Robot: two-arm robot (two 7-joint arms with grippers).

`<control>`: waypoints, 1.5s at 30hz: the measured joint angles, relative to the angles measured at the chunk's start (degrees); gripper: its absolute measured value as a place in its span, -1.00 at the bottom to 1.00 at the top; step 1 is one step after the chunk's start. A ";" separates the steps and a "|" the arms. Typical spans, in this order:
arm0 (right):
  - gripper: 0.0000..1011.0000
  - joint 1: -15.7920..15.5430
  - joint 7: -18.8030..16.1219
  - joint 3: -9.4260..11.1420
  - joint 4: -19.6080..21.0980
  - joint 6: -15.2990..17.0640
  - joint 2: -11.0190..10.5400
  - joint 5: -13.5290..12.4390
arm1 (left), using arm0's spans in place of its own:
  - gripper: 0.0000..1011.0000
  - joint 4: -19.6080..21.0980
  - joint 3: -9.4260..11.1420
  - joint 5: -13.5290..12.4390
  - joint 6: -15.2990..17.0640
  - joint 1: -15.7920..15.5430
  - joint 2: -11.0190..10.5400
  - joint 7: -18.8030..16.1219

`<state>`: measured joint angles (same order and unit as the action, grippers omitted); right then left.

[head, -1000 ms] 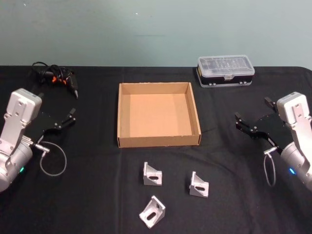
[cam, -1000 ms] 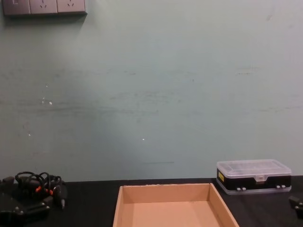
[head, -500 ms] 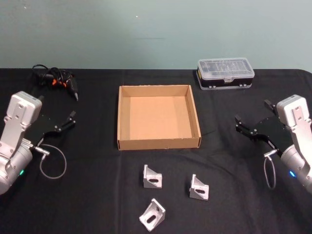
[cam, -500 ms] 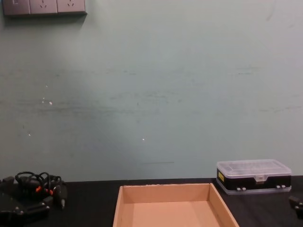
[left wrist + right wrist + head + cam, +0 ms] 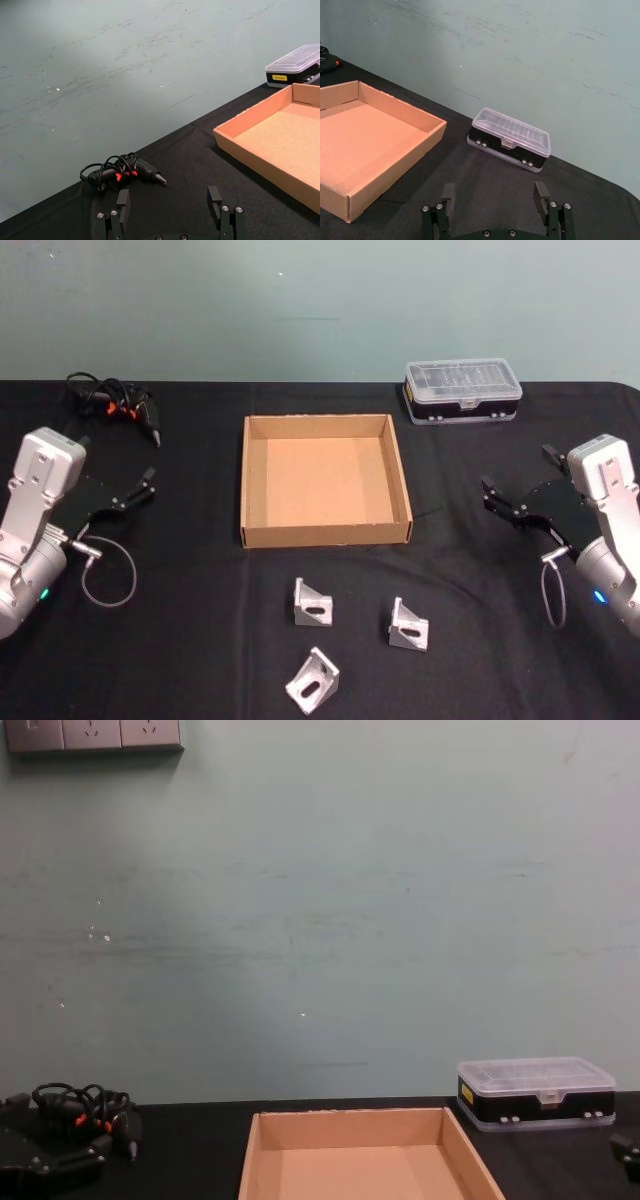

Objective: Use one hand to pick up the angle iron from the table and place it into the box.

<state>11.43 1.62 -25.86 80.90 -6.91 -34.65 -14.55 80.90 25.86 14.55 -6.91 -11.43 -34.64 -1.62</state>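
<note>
From the head, the box [image 5: 325, 533] sits mid-table [image 5: 200, 640] with nothing in it. Three pieces lie on the cloth on the robot's side of it, apart from each other: one angle iron [image 5: 312, 601] nearest the box's front wall, another angle iron [image 5: 408, 624] to its right, and a third angle iron [image 5: 312, 678] closest to the robot. The left gripper [image 5: 117, 458] hangs over the table well left of the box, fingers spread wide with nothing between them. The right gripper [image 5: 517, 470] hangs well right of the box, likewise wide open and holding nothing. A case [image 5: 462, 390] stands beyond the box's far right corner, and a glue gun with its cord wound up lies at the far left. In the left wrist view, the left gripper [image 5: 168, 198] shows two fingers [image 5: 122, 200] set far apart over bare table, with the glue gun ahead of them, the box [image 5: 260, 167] off to one side and the case [image 5: 295, 65] past it. In the right wrist view, the right gripper [image 5: 494, 192] also has its fingers [image 5: 540, 192] wide apart and free, with the case [image 5: 510, 140] ahead and the box [image 5: 395, 170] beside it. From the chest, the box [image 5: 350, 1130] is seen low and centred, the case [image 5: 535, 1092] to its right, and the glue gun at the left.
</note>
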 joint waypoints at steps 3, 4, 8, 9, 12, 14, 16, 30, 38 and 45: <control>0.99 0.00 0.00 0.00 0.00 0.00 0.00 0.00 | 1.00 0.00 0.00 0.00 0.00 0.00 0.00 0.00; 0.99 0.00 0.00 0.00 0.00 0.00 0.00 0.00 | 1.00 0.00 0.00 0.00 0.00 0.00 0.00 0.00; 0.99 0.08 -0.96 0.31 -0.08 0.02 0.17 -0.42 | 1.00 0.00 0.00 0.00 0.00 0.00 0.00 0.00; 0.99 0.10 -1.47 0.44 -0.07 0.02 0.22 -0.63 | 1.00 0.00 0.00 0.00 0.00 0.00 0.00 0.00; 0.99 0.07 -3.61 0.96 0.77 0.03 0.18 -1.61 | 1.00 0.00 0.00 0.00 0.00 0.00 0.00 0.00; 0.99 -0.06 -4.61 1.29 1.46 0.05 0.02 -2.16 | 1.00 0.00 0.00 0.00 0.00 0.00 0.00 0.00; 0.99 -0.27 -5.70 1.64 2.32 0.15 -0.25 -2.74 | 1.00 0.00 0.00 0.00 0.00 0.00 0.00 0.00; 0.99 -4.62 -19.70 6.50 14.31 4.81 -6.58 -12.59 | 1.00 0.00 0.00 0.00 0.00 0.00 0.00 0.00; 0.99 -3.99 -30.90 5.83 16.71 9.59 -9.51 -17.30 | 1.00 0.00 0.00 0.00 0.00 0.00 0.00 0.00; 0.99 -1.52 -38.76 2.61 15.90 13.27 -10.28 -18.32 | 1.00 0.00 0.00 0.00 0.00 0.00 0.00 0.00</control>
<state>9.91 -37.14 -23.25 96.80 6.36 -44.93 -32.87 80.90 25.86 14.55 -6.91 -11.43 -34.65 -1.62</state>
